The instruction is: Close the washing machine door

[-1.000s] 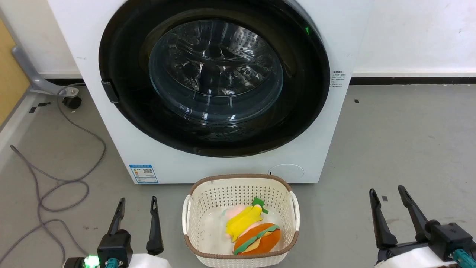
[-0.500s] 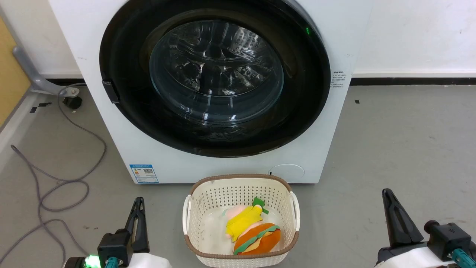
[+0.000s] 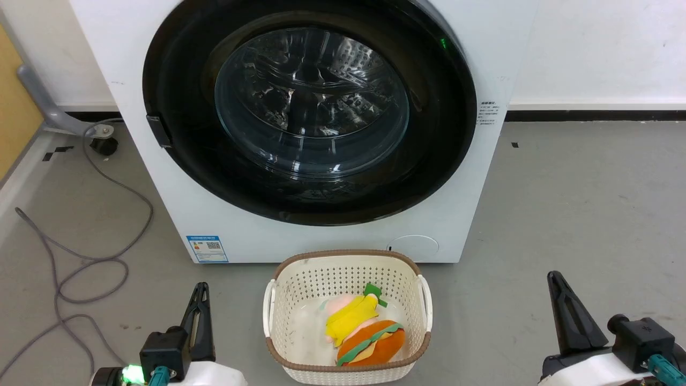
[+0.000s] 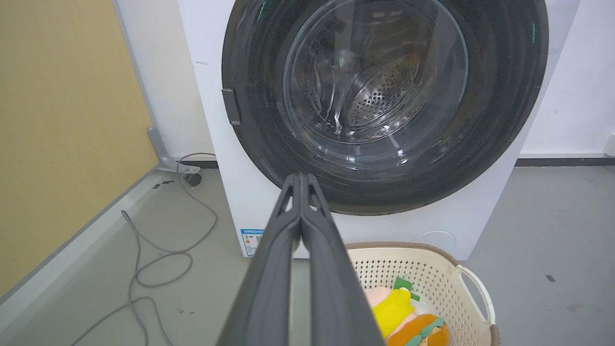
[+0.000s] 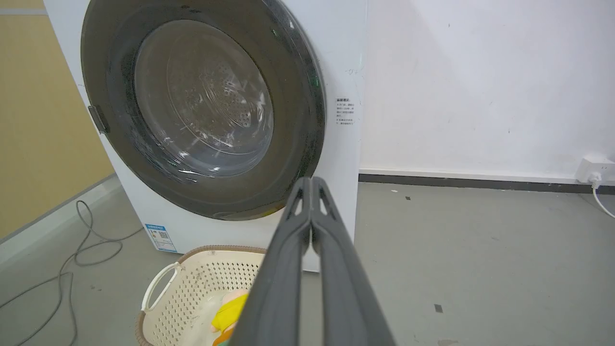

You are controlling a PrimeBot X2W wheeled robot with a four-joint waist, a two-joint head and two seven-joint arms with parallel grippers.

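yellow panel [image 4: 62, 120]: far left, beside the machine
cable [image 3: 151, 213]: grey, looped loose on the grey floor [image 3: 579, 214], left of the machine
left gripper [image 3: 201, 289]: low left in head view, the two dark fingers pressed together, nothing between them, hanging over the floor left of the basket, well apart from the door
washing machine [image 3: 177, 214]: white front loader, standing on the floor against the white wall [image 3: 600, 48]
washing machine door [image 3: 311, 102]: looks closed, black rim lying flush on the machine front, latch tab [image 3: 159, 131] at its left edge, steel drum seen through the glass
sticker [image 3: 207, 249]: blue-white, low left on the machine front
basket [image 3: 343, 256]: cream, perforated, brown rim, on the floor just in front of the machine, between the two grippers
plush toys [image 3: 370, 343]: one yellow, one orange burger shape, lying in the basket
right gripper [image 3: 557, 279]: low right in head view, fingers pressed together, holding nothing, over bare floor right of the basket
wall socket [image 5: 593, 168]: white, low on the wall, far right
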